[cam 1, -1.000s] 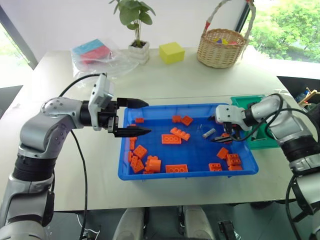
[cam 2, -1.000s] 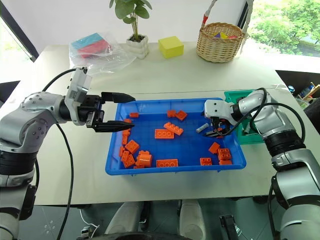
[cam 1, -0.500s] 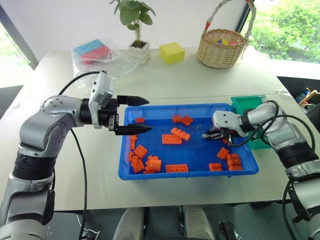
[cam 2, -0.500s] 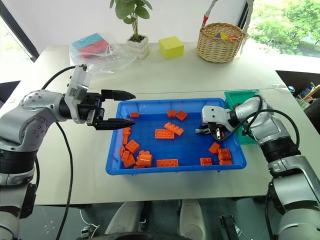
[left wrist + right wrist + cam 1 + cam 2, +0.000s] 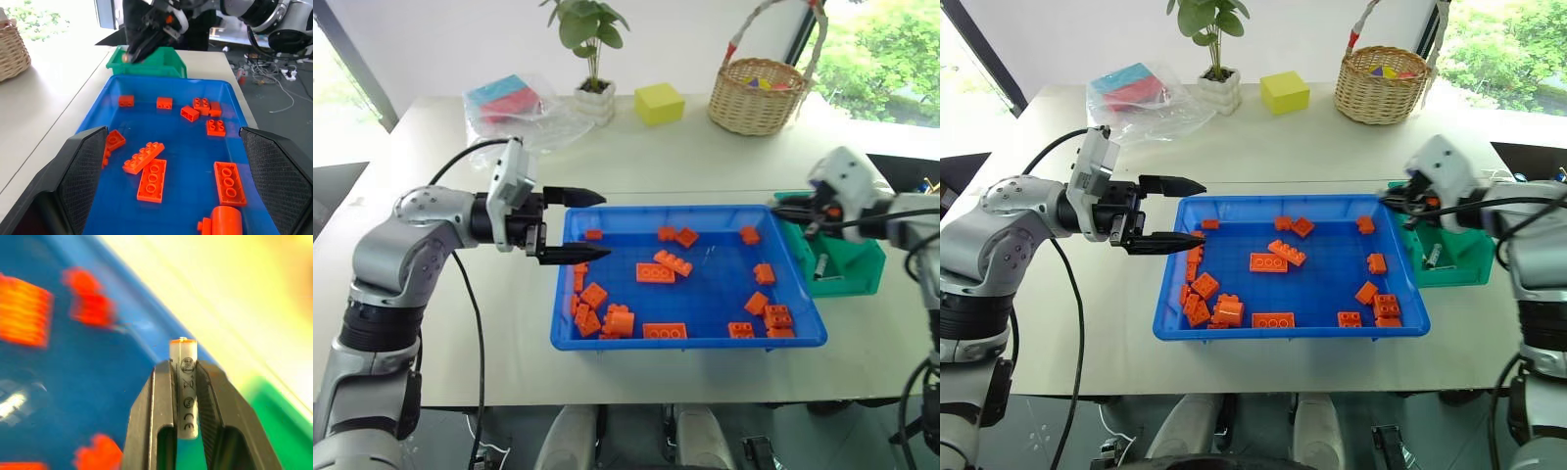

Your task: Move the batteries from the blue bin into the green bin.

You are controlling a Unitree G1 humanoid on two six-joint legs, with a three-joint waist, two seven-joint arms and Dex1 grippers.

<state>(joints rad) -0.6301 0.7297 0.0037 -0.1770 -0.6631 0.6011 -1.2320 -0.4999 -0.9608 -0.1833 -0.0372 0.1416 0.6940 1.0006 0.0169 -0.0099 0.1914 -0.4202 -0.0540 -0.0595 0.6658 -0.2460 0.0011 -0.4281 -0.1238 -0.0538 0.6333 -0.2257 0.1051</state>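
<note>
One slim whitish-silver cylindrical battery (image 5: 184,387) clamped upright between the right gripper (image 5: 185,404) fingers, over the seam of shallow bright-blue plastic bin (image 5: 689,338) and small teal-green plastic bin (image 5: 847,257), another battery (image 5: 1433,257) inside the green one, left gripper (image 5: 578,224) spread wide above the blue bin's left rim.

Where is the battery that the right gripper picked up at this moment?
The battery is clamped upright between the right gripper's fingers, held on the robot's right above where the blue bin's right rim meets the green bin.

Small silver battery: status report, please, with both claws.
Right claw shut on small silver cylindrical battery, above rim between wide blue plastic bin and small green plastic bin. Left claw open, empty, over blue bin's edge. Nothing in the way.
</note>
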